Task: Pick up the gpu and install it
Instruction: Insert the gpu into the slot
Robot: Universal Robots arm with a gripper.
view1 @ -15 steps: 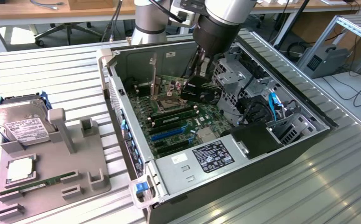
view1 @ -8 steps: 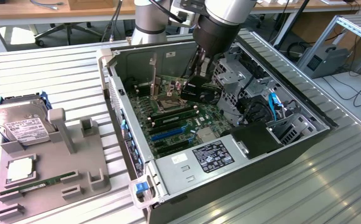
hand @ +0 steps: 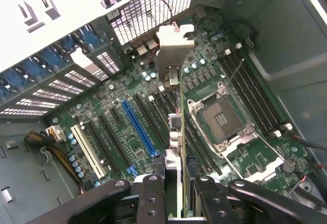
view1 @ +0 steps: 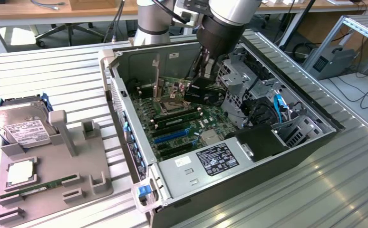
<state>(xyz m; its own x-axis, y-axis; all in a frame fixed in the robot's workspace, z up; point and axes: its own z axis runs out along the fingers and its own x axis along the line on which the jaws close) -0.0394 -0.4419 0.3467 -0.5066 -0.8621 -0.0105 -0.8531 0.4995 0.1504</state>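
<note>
Slatted metal table (view1: 298,199) carries the whole setup, seen in the exterior view. Nearest, at the exterior view's left, a grey parts tray (view1: 51,190) holds a green memory stick (view1: 41,186), a square processor chip (view1: 20,172) and, farther back, a silver hard drive (view1: 19,126) with a white label. Just beside the tray lies the open computer case (view1: 247,190), with a labelled power supply (view1: 216,159) at its near end and the green motherboard (view1: 184,128) beyond it. The arm (view1: 225,23) comes down into the case, with the gripper (view1: 203,92) low over the board. In the wrist view the gripper (hand: 179,198) is closed partway, its black fingers (hand: 152,198) pressed against both faces of the gpu (hand: 175,132). The card is held edge-on and upright, its pale metal bracket pointing toward the grilled wall of the case. It stands over the black slots between the long blue slot (hand: 138,127) and the bare processor socket (hand: 222,119). Whether its lower edge touches a slot cannot be told. Wooden desks (view1: 44,9) and cables stand farthest back.
</note>
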